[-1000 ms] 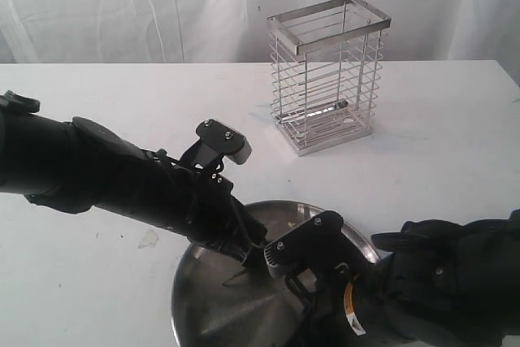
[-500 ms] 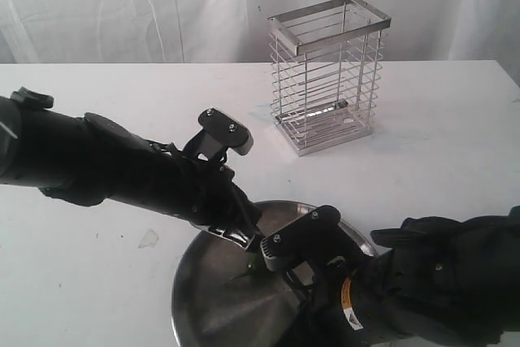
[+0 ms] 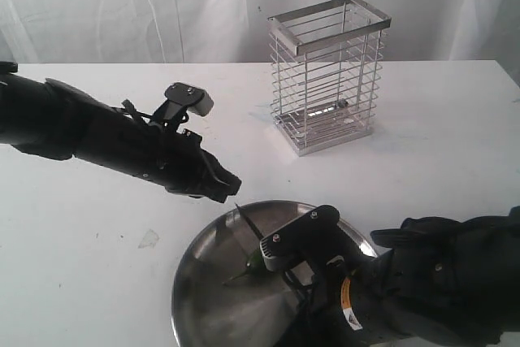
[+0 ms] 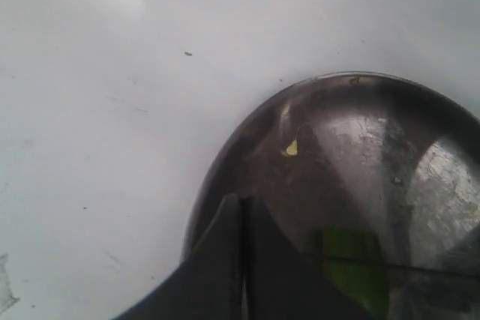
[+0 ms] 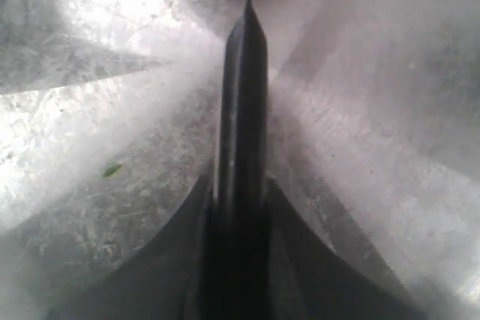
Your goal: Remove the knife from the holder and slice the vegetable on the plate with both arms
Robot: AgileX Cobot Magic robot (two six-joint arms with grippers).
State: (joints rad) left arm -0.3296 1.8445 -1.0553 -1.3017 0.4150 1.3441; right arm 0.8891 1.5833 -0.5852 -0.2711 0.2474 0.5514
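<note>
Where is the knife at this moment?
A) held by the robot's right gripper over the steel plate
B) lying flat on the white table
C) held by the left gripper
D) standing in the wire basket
A: the knife has its handle clamped in the right gripper, with the blade pointing out over the plate, and the holder shows no knife in it.

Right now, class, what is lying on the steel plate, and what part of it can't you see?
A green vegetable lies on the plate, with the knife slanting over it and a tiny pale scrap nearby. The right arm covers the plate's near right side.
</note>
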